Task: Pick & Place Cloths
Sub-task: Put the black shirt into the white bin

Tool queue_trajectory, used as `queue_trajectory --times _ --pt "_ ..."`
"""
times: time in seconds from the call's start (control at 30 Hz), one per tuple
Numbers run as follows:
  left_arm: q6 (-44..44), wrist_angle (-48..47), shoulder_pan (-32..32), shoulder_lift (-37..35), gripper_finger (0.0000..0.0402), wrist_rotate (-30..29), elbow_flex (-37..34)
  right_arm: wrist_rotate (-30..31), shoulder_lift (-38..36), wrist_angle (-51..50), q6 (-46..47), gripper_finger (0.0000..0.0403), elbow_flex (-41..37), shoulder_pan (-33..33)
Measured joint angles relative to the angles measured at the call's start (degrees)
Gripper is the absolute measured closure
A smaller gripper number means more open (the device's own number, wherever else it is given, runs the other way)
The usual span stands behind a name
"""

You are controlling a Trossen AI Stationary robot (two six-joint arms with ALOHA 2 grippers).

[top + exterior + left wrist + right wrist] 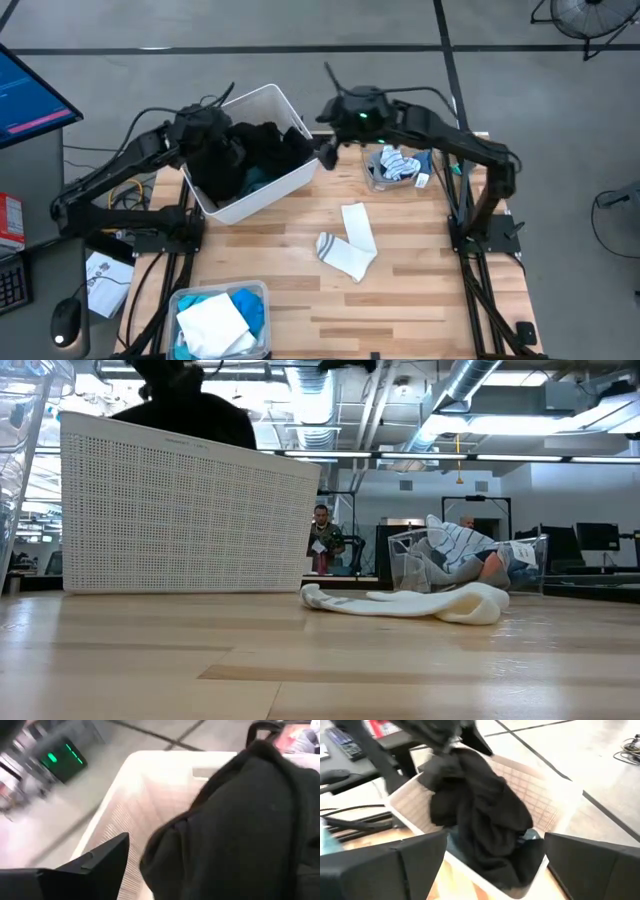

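A large black garment (475, 810) hangs over the white plastic bin (265, 95) at the table's far left, and its lower folds lie in the bin beside a bit of teal cloth (530, 835). My left gripper (442, 737) is above the bin, letting go of the garment. My right gripper (495, 850) is open and hovers level at the bin's right side (328, 152), touching nothing. White cloths (350, 245) lie flat on the middle of the table. A striped sock (395, 165) sits in a clear tub at the far right. My left gripper is letting go of the black garment at a bunched upper part (451, 751), coming from above with the fingers pointing down. The cloth covers one fingertip, so the number of layers does not show. The garment hangs slack below the gripper, its lower end (495, 865) in the bin.
A clear tub (220, 318) with turquoise and white cloths stands at the near-left edge. The clear tub (465, 560) with the sock is at the far right. Bare wood lies around the white cloths (420, 603). People stand in the room beyond the table.
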Motion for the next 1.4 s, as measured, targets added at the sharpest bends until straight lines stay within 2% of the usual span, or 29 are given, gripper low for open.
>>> queue_trajectory --times 0.07,0.3,0.37,0.47,0.53,0.63,0.77,0.93,1.07,1.2,1.33,1.4 --pt "-1.1 -1.4 1.5 1.6 0.011 2.4 0.0 1.4 -2.4 -2.3 0.8 0.0081 0.0 1.5" --pt "-4.1 -4.2 5.2 8.7 0.0108 4.6 0.0 8.4 -9.5 -7.8 6.5 0.0087 0.0 8.1" --pt "-6.8 -4.3 6.8 10.4 0.0108 8.4 0.0 10.5 -10.4 -9.2 8.0 0.0087 0.0 10.4" --pt "-12.0 -4.7 9.8 12.9 0.0108 17.1 0.0 13.9 -11.1 -10.6 9.6 0.0087 0.0 13.5" --pt "-14.3 -5.2 10.7 14.3 0.0109 20.0 0.0 16.3 -11.2 -11.4 10.4 0.0087 0.0 15.2" --pt "-19.0 -6.3 11.2 16.3 0.0111 20.0 0.0 18.2 -11.0 -12.8 10.5 0.0088 -0.1 17.1" --pt "-30.3 -5.6 11.2 17.3 0.0111 19.8 0.0 18.4 -9.6 -13.8 12.4 0.0088 -0.1 18.1" --pt "-38.6 -6.5 11.3 18.6 0.0111 15.5 0.0 18.3 -8.6 -14.6 15.4 0.0088 -0.1 18.0" --pt "-40.8 -6.8 12.2 16.8 0.0112 19.2 0.2 18.1 -8.8 -16.8 19.2 0.0088 -0.1 18.7" --pt "-41.1 -6.3 12.6 10.2 0.0112 23.8 1.4 17.9 -9.5 -22.1 23.2 0.0088 -0.1 20.1" --pt "-41.4 -6.6 12.6 3.2 0.0112 36.7 1.4 17.9 -9.4 -25.8 25.5 0.0088 -0.1 21.1" --pt "-43.6 -6.6 12.6 -0.8 0.0112 41.1 1.4 17.9 -9.0 -25.7 25.5 0.0088 -0.1 21.5"
